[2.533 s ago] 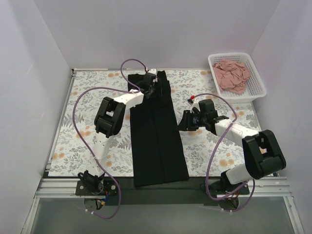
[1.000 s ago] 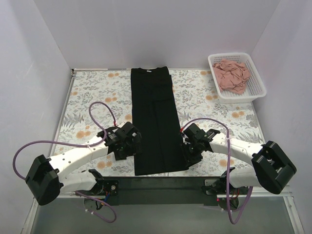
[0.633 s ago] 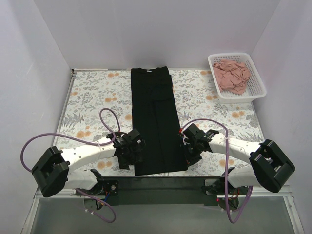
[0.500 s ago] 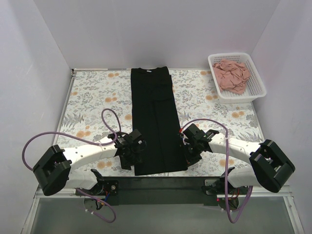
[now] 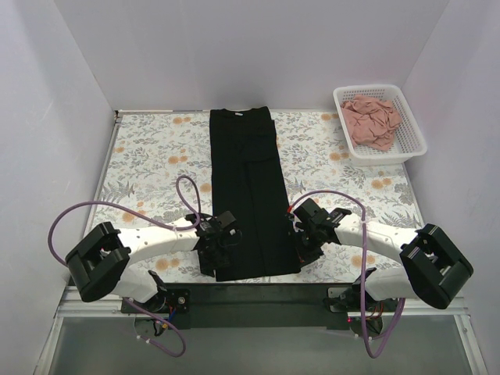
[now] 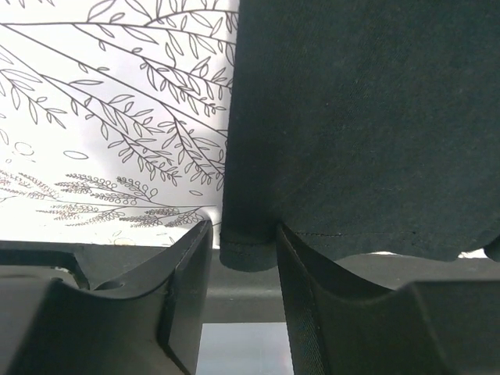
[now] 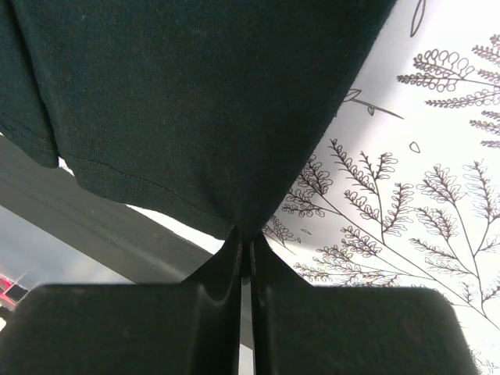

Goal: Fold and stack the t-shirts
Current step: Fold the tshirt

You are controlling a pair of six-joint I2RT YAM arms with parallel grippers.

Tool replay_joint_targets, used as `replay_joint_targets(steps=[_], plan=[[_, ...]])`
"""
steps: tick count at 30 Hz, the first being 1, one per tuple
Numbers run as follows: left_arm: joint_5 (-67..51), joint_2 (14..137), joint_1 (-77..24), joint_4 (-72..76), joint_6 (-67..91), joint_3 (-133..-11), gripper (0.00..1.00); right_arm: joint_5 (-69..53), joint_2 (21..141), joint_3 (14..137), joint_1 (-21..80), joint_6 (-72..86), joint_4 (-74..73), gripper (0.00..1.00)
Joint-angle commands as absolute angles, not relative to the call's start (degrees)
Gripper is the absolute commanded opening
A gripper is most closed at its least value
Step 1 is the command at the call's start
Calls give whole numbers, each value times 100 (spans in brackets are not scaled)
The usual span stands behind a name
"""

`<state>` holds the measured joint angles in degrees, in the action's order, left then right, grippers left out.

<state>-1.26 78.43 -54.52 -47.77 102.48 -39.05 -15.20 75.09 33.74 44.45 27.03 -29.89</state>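
The black t-shirt lies folded into a long narrow strip down the middle of the table, collar at the far end. My left gripper is open at its near left corner; in the left wrist view the hem corner sits between the spread fingers. My right gripper is shut on the near right corner, and in the right wrist view the black cloth is pinched between the closed fingertips. The pink t-shirt lies crumpled in the basket.
A white lattice basket stands at the far right corner. The floral tablecloth covers the table. A dark rail runs along the near edge, just under the shirt's hem. Purple cables loop over both arms.
My left gripper has swung from the collar end to the near left corner and moved in around the hem. My right gripper moved to the near right corner and has held there.
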Motion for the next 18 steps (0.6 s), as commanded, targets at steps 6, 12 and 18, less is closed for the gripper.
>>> replay_joint_targets(steps=[6, 12, 18], plan=[[95, 8384, -5792, -4957, 10397, -4122, 26, -1433, 7541, 3208, 4500, 2672, -2909, 1], [123, 8586, -5853, -5010, 10371, -4236, 8, -1450, 7611, 3208, 4500, 2646, -2883, 1], [9, 8394, -5897, -5115, 10406, -4210, 0, -1695, 7471, 3208, 4500, 2470, -3084, 1]])
